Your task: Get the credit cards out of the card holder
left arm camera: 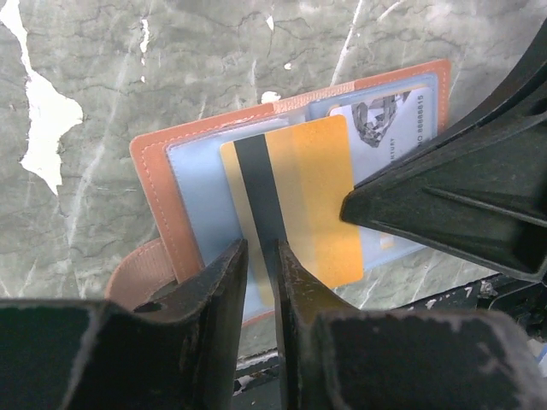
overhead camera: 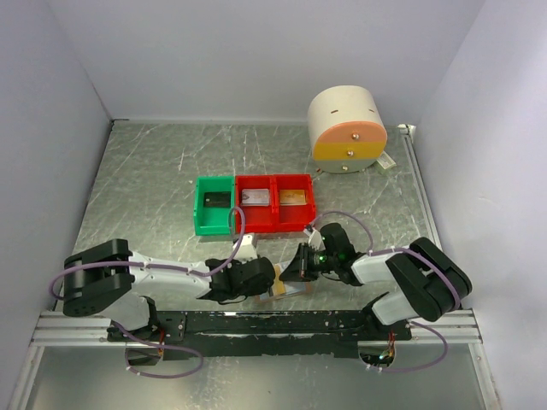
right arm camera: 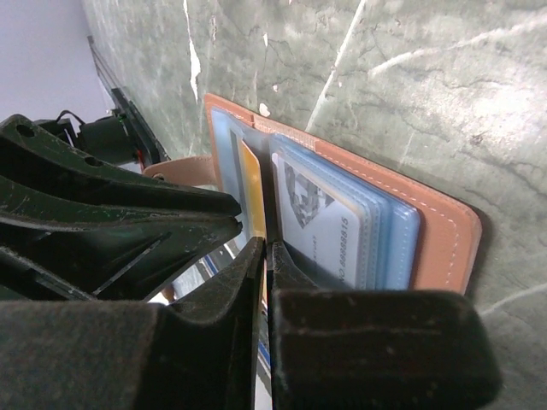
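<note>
The tan card holder (left arm camera: 154, 166) lies open on the table near the front edge (overhead camera: 286, 291), blue sleeves up. A gold credit card (left arm camera: 303, 188) with a black stripe sticks halfway out of a left sleeve. A white printed card (left arm camera: 385, 115) sits in the right sleeves. My left gripper (left arm camera: 262, 248) stands over the gold card's near end, its jaws a narrow gap apart and the card's striped edge between them. My right gripper (right arm camera: 267, 246) is shut, its tips at the fold between the gold card (right arm camera: 250, 184) and the white card (right arm camera: 320, 226). Whether it pinches a sleeve is hidden.
A green bin (overhead camera: 202, 213) and a red two-part bin (overhead camera: 275, 220) stand mid-table, each compartment holding one card. A cream cylinder (overhead camera: 346, 120) with an orange band stands at the back right. Both grippers (overhead camera: 272, 282) (overhead camera: 297, 266) crowd the holder by the black base rail.
</note>
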### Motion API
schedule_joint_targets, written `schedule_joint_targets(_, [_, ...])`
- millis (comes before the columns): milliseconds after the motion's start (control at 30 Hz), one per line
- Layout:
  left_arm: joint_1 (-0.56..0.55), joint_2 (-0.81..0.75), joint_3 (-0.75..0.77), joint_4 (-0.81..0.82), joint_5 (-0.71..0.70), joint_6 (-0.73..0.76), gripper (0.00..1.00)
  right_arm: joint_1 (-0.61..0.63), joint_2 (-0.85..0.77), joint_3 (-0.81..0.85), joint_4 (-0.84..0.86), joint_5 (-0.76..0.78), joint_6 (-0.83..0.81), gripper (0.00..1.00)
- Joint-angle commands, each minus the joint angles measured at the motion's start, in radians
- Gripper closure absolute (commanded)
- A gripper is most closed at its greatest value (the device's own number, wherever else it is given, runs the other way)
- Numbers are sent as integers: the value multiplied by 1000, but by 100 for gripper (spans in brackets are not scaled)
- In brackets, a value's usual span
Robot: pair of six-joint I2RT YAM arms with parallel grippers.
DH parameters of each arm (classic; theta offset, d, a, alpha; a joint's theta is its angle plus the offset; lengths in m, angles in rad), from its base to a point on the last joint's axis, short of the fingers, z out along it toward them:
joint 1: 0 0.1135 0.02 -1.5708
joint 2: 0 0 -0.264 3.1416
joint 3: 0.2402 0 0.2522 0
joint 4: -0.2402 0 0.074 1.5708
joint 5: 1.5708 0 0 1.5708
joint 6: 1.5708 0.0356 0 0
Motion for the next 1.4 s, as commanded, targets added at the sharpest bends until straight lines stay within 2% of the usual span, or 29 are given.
schedule_joint_targets(0, [8,25,-16,18,14,-26,71,5,-22,15,-4,19,-1,94])
schedule_joint_targets(100, [8,27,-26,15,14,-36,72,6,-17,12,25,1,10,90])
schedule_joint_targets(200, [8,26,-27,6,11,-41,73,6,4,9,67,-15,20,81])
schedule_joint_targets(333, [8,26,-23,-1,9,-39,73,16,48,30,93,-36,17,79])
schedule_joint_targets(633, [8,26,-11,-29,3,-43,74,77,105,47,115,-27,15,82])
schedule_joint_targets(1000, [8,21,-10,-40,3,-41,75,57,36,41,18,28,-9,82])
schedule_joint_targets(1133, [8,23,-9,-41,3,-41,75,49,17,40,13,14,-11,85])
schedule_joint_targets(1267, [8,26,-2,-45,2,-38,75,47,15,30,38,-13,-3,94])
schedule_joint_targets(1367, [8,31,1,-47,3,-36,75,49,12,28,40,-20,-6,94])
